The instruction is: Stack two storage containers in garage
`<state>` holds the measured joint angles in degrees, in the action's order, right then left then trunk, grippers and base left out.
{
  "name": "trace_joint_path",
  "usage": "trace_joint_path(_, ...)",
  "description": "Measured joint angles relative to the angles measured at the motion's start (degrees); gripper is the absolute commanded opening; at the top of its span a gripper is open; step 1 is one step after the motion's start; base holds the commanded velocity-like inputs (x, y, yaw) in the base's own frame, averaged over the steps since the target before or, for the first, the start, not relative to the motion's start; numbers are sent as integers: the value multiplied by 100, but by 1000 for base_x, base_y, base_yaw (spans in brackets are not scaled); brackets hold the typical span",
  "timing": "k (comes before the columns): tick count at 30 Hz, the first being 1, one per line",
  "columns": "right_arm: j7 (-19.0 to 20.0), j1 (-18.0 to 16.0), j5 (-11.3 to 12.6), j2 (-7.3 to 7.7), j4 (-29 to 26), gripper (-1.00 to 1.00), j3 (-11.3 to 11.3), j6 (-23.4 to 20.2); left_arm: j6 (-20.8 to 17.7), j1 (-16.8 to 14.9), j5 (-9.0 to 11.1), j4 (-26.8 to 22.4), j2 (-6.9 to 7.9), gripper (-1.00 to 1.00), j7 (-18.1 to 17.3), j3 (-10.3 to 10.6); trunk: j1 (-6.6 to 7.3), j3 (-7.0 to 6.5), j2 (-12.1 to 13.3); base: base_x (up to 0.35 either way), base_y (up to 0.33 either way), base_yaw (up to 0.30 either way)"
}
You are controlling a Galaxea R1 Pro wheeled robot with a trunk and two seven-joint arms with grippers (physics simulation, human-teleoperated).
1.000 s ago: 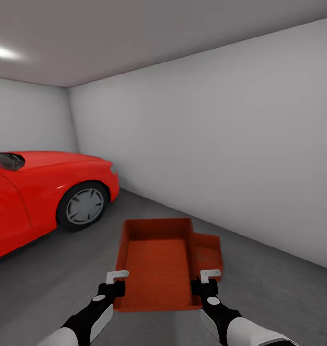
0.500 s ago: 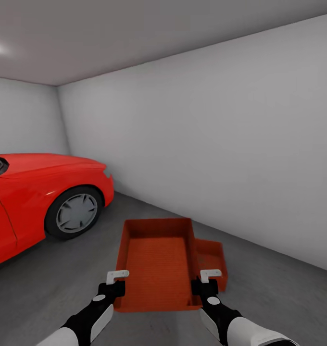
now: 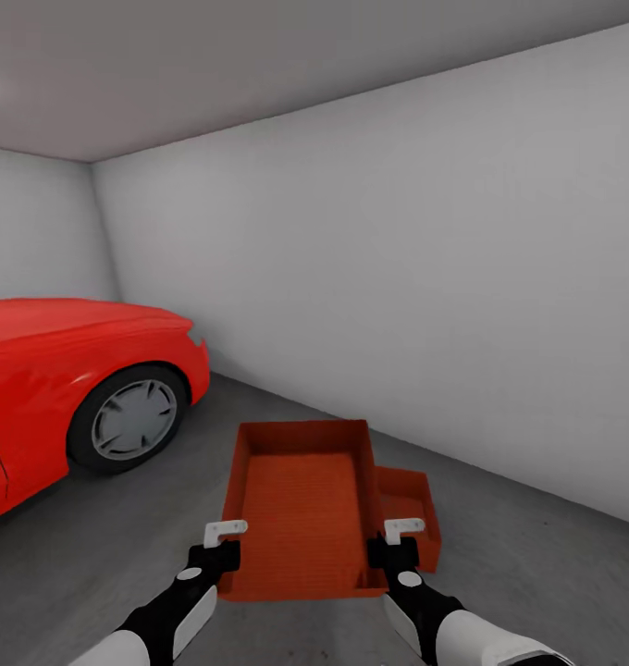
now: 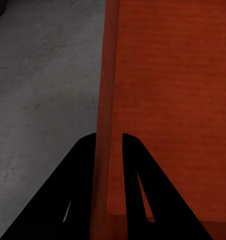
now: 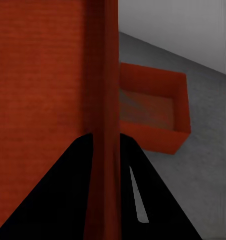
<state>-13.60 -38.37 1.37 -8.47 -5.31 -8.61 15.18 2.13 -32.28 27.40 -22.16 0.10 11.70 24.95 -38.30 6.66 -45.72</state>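
The held bin (image 3: 301, 504) hangs level above the floor (image 3: 120, 546), carried by its two side walls. The left gripper (image 3: 224, 546) pinches the left wall between its fingers; the right gripper (image 3: 400, 544) pinches the right wall likewise. The second bin (image 3: 409, 504) sits on the concrete just beside and below, to the right. A red car (image 3: 74, 379) stands to the left, a white wall (image 3: 425, 277) ahead.

I see an orange-red storage container (image 3: 301, 499) with a finely ribbed, brighter orange bottom, and a second orange-red container (image 3: 409, 499) of the same shade beside it. My left gripper (image 3: 224, 538) and right gripper (image 3: 400, 536) have white tips on black bodies, with white forearm shells behind. The car (image 3: 65, 388) is glossy red with a black tyre and silver-grey wheel. The concrete floor (image 3: 536, 573) is dark mottled grey; the walls (image 3: 398, 259) are plain pale grey.
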Motion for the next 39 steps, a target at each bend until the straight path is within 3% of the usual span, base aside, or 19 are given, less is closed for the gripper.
trace_joint_path(32, -20, 0, -6, -12, -1, -100, -2, -1, 1, -1, -2, 0, 11, -100, -17, -5, 0, 0, 0, 1, 0, -245)
trace_joint_path(39, -12, 0, -7, -7, 3, -100, 0, -2, 1, 0, -2, 4, 4, -100, -10, -5, 1, 0, 0, 110, 0, -65)
